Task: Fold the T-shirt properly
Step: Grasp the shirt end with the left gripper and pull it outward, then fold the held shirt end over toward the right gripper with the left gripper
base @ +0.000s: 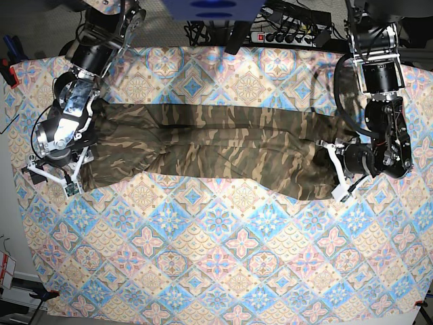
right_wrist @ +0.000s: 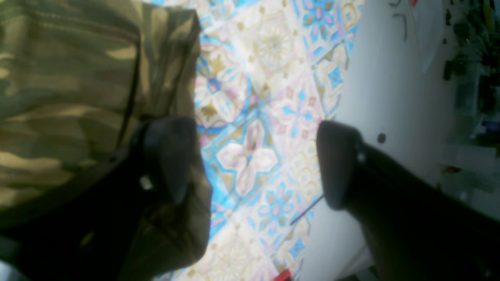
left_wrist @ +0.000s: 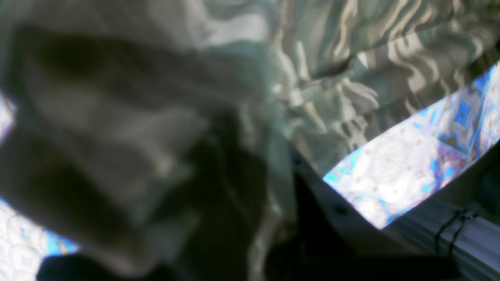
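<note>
Base view first: the soft camouflage T-shirt in green, brown and tan [base: 203, 145] is stretched out in a long band across the far half of the table, lying on the blue, pink and cream tile-patterned cloth [base: 216, 271] that covers pretty much the whole top. One end of the band sits near the table's left edge, the other near its right edge, each with an arm at it.

Left hand [base: 340, 177], the one on the base view's right, is down at the shirt's right end. Its wrist camera is mostly a blur of camo fabric bunched right against the lens, so the fingers themselves don't show, but it's clamped tight and the cloth piled around it says it has hold of the shirt.

Right hand [right_wrist: 250, 164] is at the other end with its two dark fingers [right_wrist: 336, 164] spread wide. One finger hovers above the shirt's edge, the other is over bare patterned cloth near the table's white edge [right_wrist: 383, 97]. Nothing pinched between them.
</note>
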### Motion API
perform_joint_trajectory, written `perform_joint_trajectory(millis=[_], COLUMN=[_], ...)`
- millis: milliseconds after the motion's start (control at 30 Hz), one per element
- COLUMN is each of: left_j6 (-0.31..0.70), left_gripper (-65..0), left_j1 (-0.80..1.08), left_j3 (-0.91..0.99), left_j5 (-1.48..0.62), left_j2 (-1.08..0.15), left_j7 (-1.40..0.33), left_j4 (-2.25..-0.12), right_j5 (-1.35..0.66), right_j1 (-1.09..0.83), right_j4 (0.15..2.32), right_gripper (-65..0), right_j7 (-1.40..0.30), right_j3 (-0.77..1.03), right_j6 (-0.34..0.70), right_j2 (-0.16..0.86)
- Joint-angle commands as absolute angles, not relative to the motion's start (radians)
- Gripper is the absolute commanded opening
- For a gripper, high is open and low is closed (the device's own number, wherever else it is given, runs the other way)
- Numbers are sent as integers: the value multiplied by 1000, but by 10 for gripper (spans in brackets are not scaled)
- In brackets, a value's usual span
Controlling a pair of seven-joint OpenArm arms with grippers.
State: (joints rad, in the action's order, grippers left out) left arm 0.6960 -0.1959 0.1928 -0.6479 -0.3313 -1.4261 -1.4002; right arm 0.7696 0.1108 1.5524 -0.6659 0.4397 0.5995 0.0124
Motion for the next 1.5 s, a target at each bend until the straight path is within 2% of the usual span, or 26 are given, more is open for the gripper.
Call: perform_joint_trajectory(millis=[0, 233, 567, 767, 967, 1100, 1333, 1467], left_j6=[698, 698, 698, 619, 611, 610, 483, 458], left_gripper=[-623, -623, -623, -623, -623, -622, -622, -622], left_j1=[-226, -226, -228, -260, -295, -303, -320, -321], left_j3=[191, 180, -154, -297, -463, -470, -473, -473], left_j5=[-679, -679, -677, -679, -679, -679, -685, -682], left_j2=[-318, -202, -113, -64, -51, -27, 1, 1], left_j7=[-1396, -1396, -1396, -1396, -1354, -1316, -1237, -1233], left_j4=[-1454, -1676, -1715, -1592, -1451, -1382, -1357, -1369], right_j5=[768, 768, 768, 768, 768, 768, 768, 768], right_j1=[130, 130, 130, 130, 127, 124, 124, 122], right_j4=[1569, 1569, 1572, 1575, 1580, 1580, 1580, 1578], right_gripper=[-169, -169, -169, -169, -169, -169, -169, -169], right_j7=[-651, -650, -651, -650, -651, -651, -651, -650], right_j3=[446, 515, 561, 579, 581, 581, 581, 581], right_j6=[588, 588, 588, 588, 588, 588, 588, 588], right_j2=[24, 24, 22, 22, 22, 22, 22, 22])
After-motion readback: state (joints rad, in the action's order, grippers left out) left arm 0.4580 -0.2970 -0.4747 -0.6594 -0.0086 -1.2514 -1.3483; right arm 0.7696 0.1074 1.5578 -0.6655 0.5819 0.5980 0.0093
